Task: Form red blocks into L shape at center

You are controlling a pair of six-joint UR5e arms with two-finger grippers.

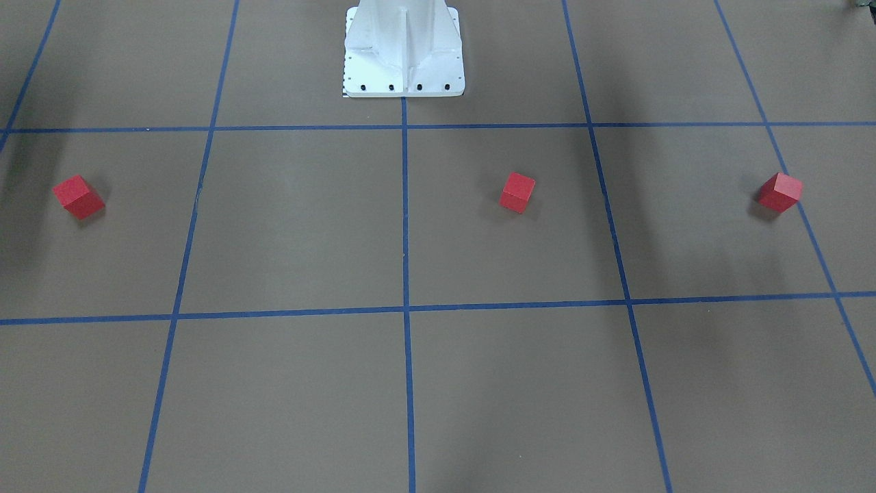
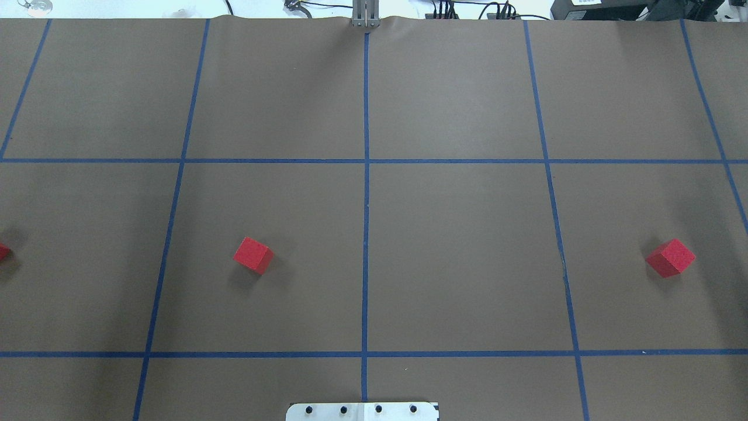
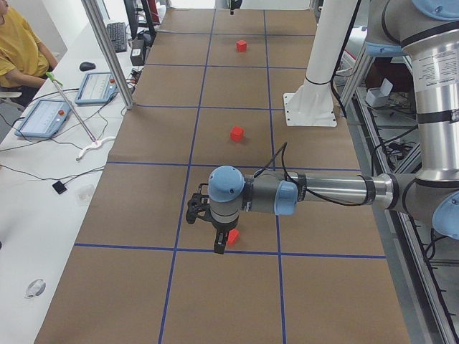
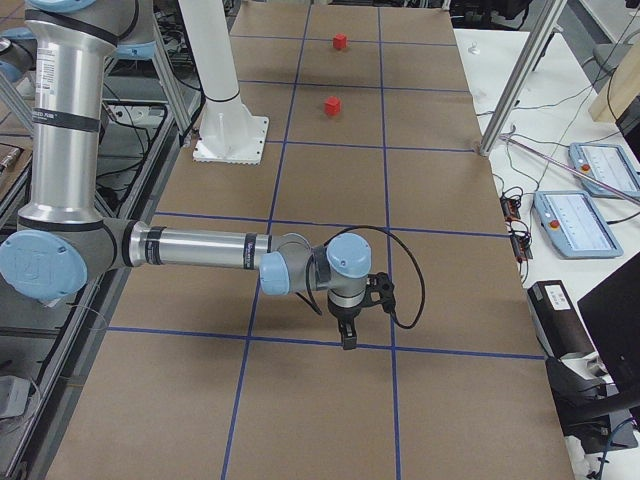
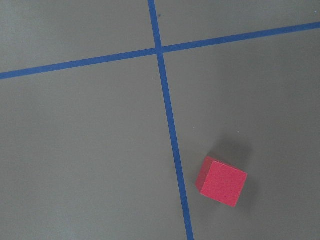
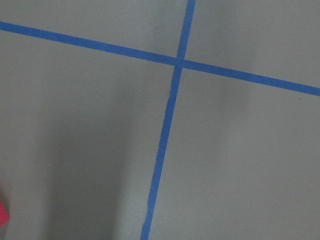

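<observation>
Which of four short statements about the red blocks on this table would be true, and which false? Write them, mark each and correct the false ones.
1. Three red blocks lie on the table: the left block, the middle block and the right block. True.
2. The blocks touch and form an L. False: they lie far apart in a rough row.
3. The middle block lies to the robot's left of the centre tape line. True.
4. The left wrist view shows no block. False: it shows the left block close beside a blue tape line.
</observation>
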